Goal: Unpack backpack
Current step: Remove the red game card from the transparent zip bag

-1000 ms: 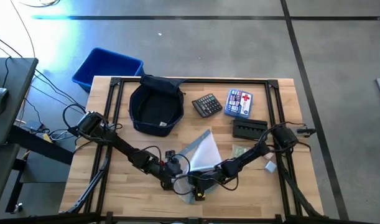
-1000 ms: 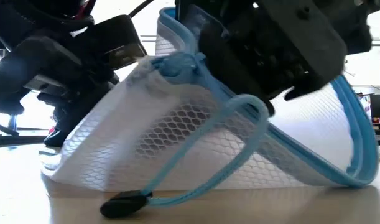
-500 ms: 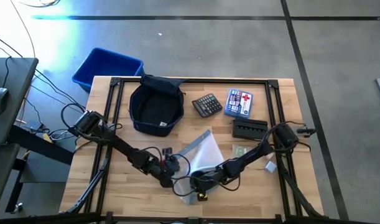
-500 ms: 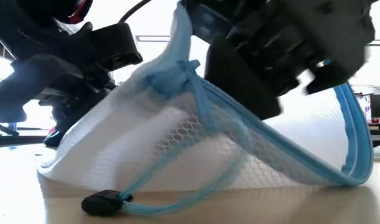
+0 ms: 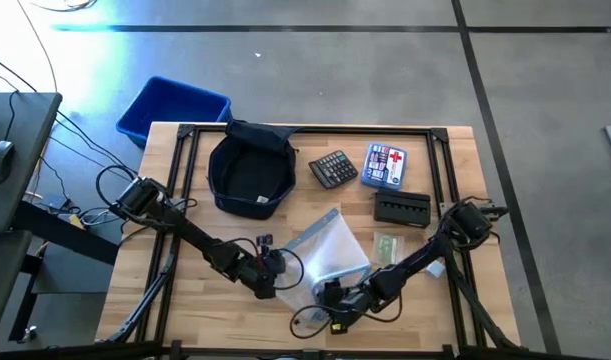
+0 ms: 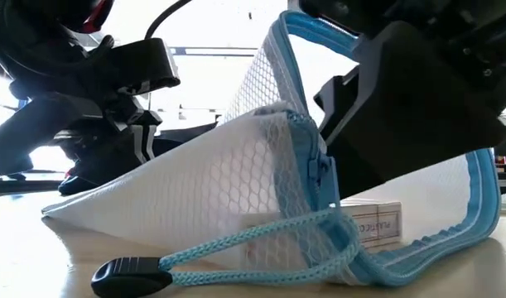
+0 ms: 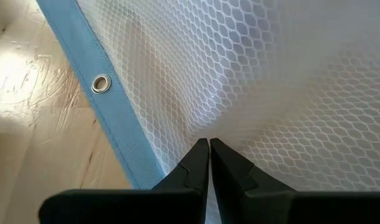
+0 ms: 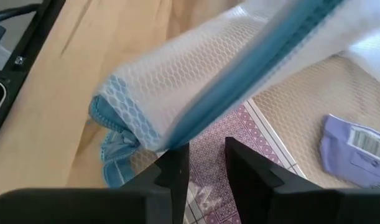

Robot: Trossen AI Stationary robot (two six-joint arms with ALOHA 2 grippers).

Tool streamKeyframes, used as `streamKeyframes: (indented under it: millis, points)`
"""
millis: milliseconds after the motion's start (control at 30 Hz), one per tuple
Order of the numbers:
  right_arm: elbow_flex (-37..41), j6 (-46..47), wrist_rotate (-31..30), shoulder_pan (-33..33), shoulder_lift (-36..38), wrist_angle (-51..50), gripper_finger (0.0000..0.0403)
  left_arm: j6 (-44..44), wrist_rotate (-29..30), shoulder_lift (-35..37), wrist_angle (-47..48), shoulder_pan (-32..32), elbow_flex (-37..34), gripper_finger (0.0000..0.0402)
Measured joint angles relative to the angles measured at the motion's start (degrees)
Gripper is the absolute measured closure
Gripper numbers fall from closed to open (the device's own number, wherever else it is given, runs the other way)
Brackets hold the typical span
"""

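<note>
Backpack point(image 5: 250, 172) sits back-left on desk point(image 5: 185, 310). Left end effector point(image 7: 208, 163) pinched shut on mesh pouch point(image 5: 330, 255); right end effector point(image 8: 201, 163) narrow, gripping nothing visible. Risk: contents spilling, pouch tearing between opposing pulls.

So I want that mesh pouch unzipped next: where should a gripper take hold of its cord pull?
Probably the black toggle ending the blue cord. It lies loose on the table, clear of the mesh pouch, so come from above, on the side facing away from the pouch; it looks firmer than the limp cord.

Wooden table point(image 5: 185, 300) with backpack point(image 5: 251, 175), calculator point(image 5: 333, 168), first-aid box point(image 5: 384, 165), black case point(image 5: 401, 208), mesh pouch point(image 5: 330, 258), perhaps a banknote point(image 5: 386, 246).
</note>
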State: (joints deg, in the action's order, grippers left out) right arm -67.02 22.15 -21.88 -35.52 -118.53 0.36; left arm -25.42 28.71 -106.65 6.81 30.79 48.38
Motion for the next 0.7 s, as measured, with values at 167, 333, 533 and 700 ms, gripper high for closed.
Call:
streamKeyframes:
  millis: [167, 333, 533, 700]
  points:
    - [0.24, 0.55, -0.21, 0.08, 2.03, -1.08, 0.0315, 0.03, -0.09, 0.01, 0.2, -0.02, 0.0, 0.0402]
    - [0.23, 0.5, -1.67, 0.22, 5.06, -1.29, 0.0294, 0.05, -0.22, 0.11, 0.66, 0.0, 0.0, 0.0402]
    - [0.17, -1.75, 0.35, 2.31, 6.22, -1.9, 0.0202, 0.07, -0.4, 0.11, 0.68, 0.04, -0.02, 0.0402]
    - [0.1, -0.99, 11.53, 5.3, 6.29, -7.85, 0.0113, 0.03, -0.57, 0.11, 0.68, 0.15, 0.0, 0.0402]
